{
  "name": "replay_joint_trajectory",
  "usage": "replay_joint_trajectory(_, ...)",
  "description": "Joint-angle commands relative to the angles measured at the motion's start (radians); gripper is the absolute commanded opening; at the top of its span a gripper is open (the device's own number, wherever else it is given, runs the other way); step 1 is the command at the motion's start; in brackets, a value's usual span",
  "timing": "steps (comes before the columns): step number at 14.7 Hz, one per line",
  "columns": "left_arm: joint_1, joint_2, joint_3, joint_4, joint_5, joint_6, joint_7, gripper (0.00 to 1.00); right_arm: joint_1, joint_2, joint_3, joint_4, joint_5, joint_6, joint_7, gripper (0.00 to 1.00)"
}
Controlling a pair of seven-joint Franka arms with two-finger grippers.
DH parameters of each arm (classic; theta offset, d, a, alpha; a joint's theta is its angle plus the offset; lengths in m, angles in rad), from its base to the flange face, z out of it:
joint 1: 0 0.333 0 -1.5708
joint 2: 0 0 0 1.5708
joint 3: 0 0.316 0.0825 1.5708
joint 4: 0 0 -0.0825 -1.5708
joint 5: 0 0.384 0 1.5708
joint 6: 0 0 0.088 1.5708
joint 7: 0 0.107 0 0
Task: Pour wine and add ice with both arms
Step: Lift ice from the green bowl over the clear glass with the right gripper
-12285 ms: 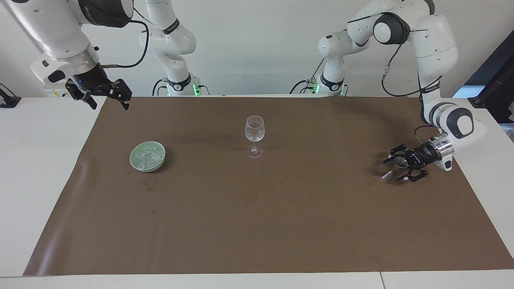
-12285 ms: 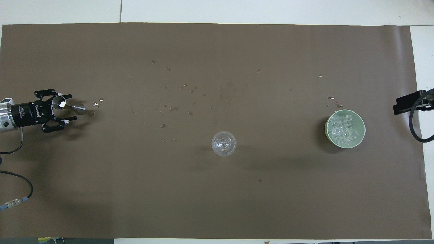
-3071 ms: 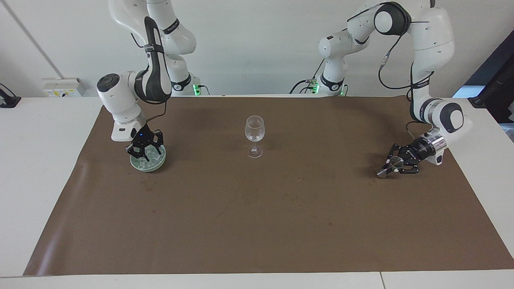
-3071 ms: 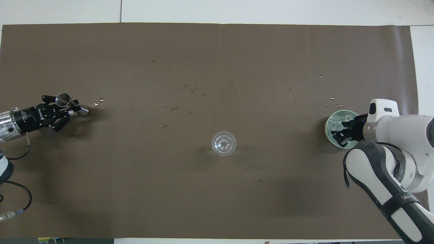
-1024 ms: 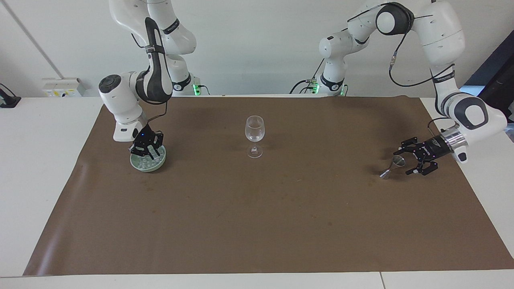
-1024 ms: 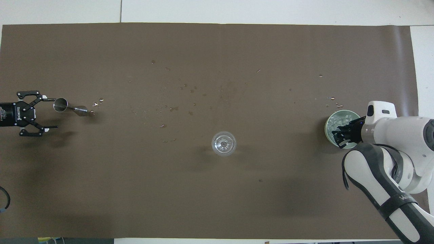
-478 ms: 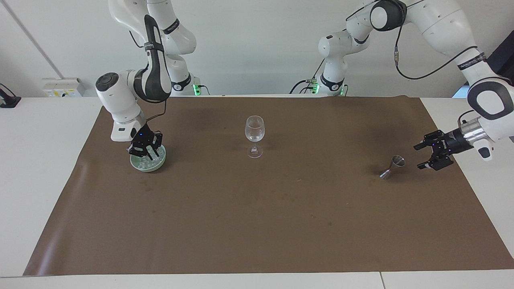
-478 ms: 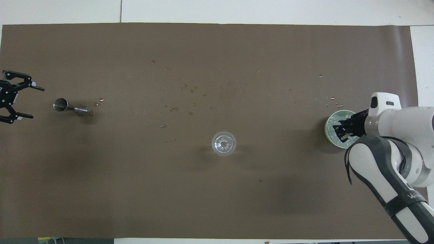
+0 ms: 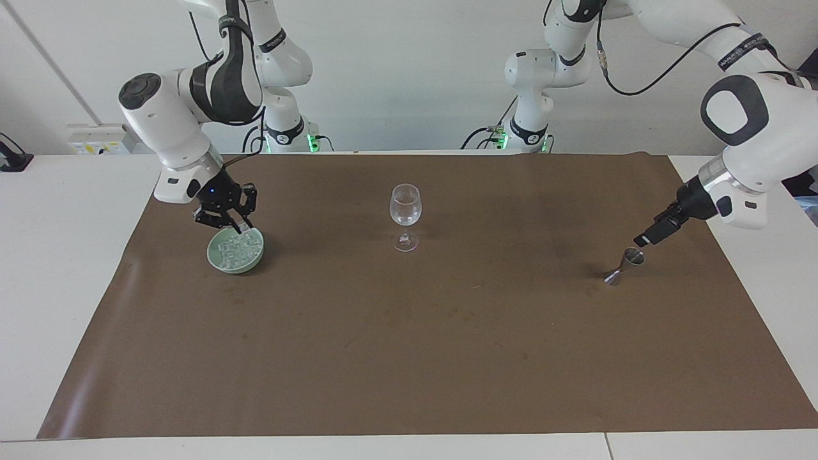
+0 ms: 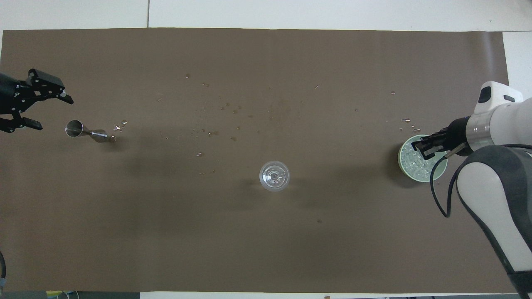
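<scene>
1. The ice [image 9: 236,253] is a heap of small clear cubes lying in a pale green bowl [image 9: 220,263], which sits on the brown mat toward the right arm's end of the table.
2. The right gripper [image 9: 238,223] hangs well above the bowl, with its fingertips closed together; something small and pale shows at the tips, though whether that is an ice cube pinched between them cannot be made out.
3. In the overhead view the right gripper [image 10: 419,146] covers part of the bowl's [image 10: 430,177] rim, and the ice [image 10: 415,165] shows beside it.
4. The wine glass [image 9: 405,216] stands upright near the middle of the mat, well apart from the bowl, and looks clear inside.
5. A small metal jigger [image 9: 627,263] stands on the mat toward the left arm's end.
6. The left gripper [image 10: 49,110] is raised over the mat's edge near the jigger [image 10: 83,131], its jaws spread wide and holding nothing; in the facing view it [image 9: 647,238] hangs just above the jigger's cup.
7. Scattered droplets [image 10: 216,120] dot the brown mat [image 9: 447,332] between the jigger and the glass [image 10: 274,176].
</scene>
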Motion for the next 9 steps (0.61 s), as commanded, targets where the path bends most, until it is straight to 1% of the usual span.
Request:
replay_joint_trajectory(1,-0.002,-0.041,0.012,-0.028,0.056,-0.006,0.156,1.00,0.064,0.016,0.072,0.175,0.006,-0.127,0.295,0.06)
replay_joint_trajectory(3,-0.003,-0.055,0.012,-0.031,0.078,-0.006,0.251,1.00,0.178,0.044,0.078,0.246,0.000,-0.111,0.514,0.06)
replay_joint_trajectory(4,-0.002,-0.065,0.012,-0.031,0.089,-0.004,0.283,1.00,0.227,0.047,0.077,0.255,-0.003,-0.077,0.606,0.06)
replay_joint_trajectory(5,0.001,-0.075,0.011,-0.041,0.106,-0.001,0.317,1.00,0.264,0.048,0.078,0.249,-0.004,-0.034,0.671,0.06)
replay_joint_trajectory(7,0.007,-0.105,0.001,-0.055,0.126,-0.001,0.368,1.00,0.324,0.048,0.078,0.234,-0.004,0.026,0.730,0.06)
replay_joint_trajectory(9,0.024,-0.145,-0.045,-0.075,0.129,-0.003,0.372,1.00,0.388,0.051,0.078,0.187,-0.007,0.079,0.779,0.06)
